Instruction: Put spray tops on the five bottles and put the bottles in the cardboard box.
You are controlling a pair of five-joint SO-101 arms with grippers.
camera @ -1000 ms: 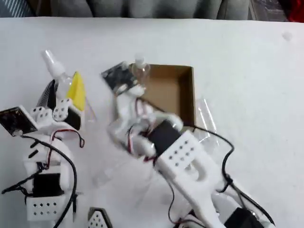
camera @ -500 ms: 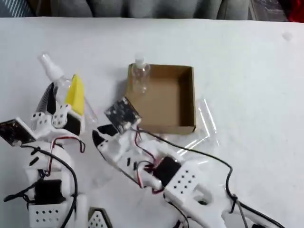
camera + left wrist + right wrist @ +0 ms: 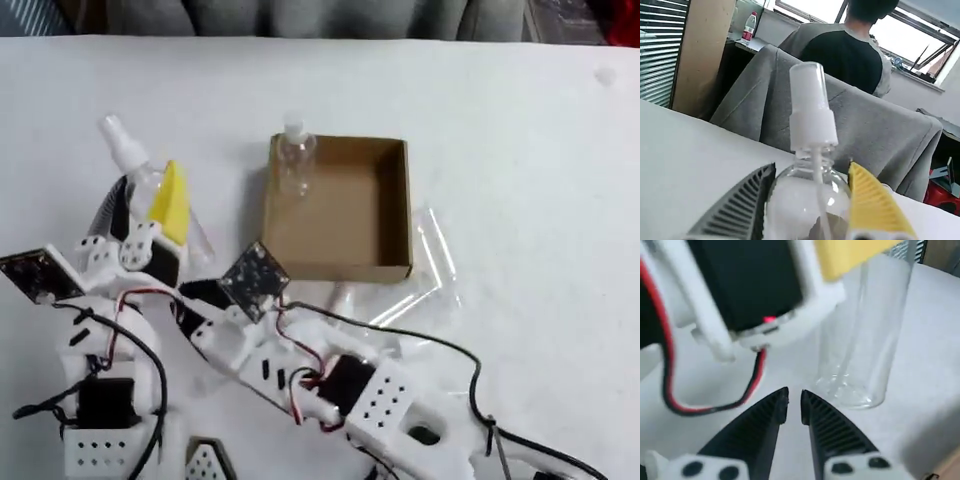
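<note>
White table (image 3: 520, 150). Nearest, left of the cardboard box (image 3: 350, 215), the right gripper (image 3: 794, 395) is all but clenched on nothing. Beyond it, the left gripper (image 3: 146, 192) grasps a capped bottle (image 3: 807, 200). A second bottle (image 3: 295, 160) lies in the box's far-left corner. The step in hand looks like boxing: the held bottle must travel over the box.

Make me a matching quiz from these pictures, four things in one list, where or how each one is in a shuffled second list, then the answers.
1. bottle left of the box
2. bottle in the box
3. right gripper
4. cardboard box

A. holding nothing
B. on the table, open on top
C. clamped in the left gripper
D. at the far left corner

Pairs: 1-C, 2-D, 3-A, 4-B.
</note>
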